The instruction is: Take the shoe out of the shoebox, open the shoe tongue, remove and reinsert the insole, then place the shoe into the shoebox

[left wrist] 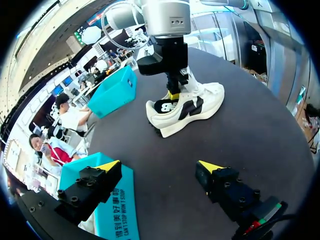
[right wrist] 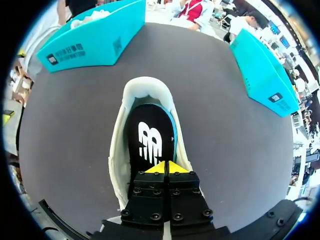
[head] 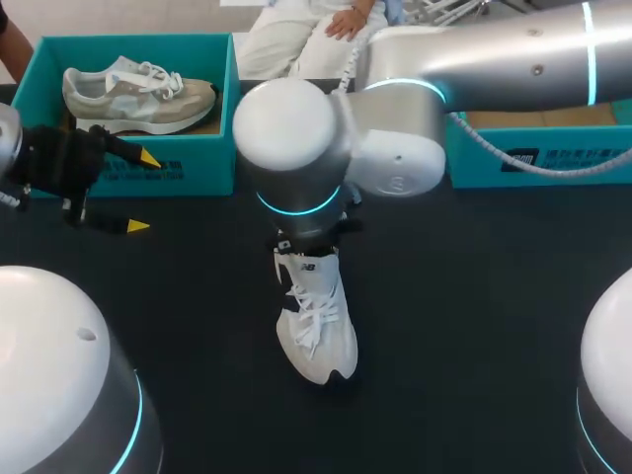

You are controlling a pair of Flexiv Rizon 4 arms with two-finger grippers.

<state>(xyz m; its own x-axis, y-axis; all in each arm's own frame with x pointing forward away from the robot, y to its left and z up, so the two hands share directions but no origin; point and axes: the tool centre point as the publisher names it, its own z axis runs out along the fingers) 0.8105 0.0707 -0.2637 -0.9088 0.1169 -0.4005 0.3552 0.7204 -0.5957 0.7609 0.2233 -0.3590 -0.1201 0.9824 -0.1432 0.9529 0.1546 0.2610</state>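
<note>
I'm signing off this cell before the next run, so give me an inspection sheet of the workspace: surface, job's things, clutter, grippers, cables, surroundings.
Surface: dark table, no spills seen.
Job's things: white shoe stands on the table's middle with its black insole inside. The teal left shoebox holds a beige shoe. The teal right shoebox has its contents hidden.
Clutter: nothing seen.
Grippers: left gripper is open and empty, in front of the left shoebox. The right gripper is shut, tips at the tongue end of the shoe's opening; whether it pinches the insole cannot be told.
Cables: white cable runs along the right arm.
Surroundings: nothing seen reaching over the table.
</note>
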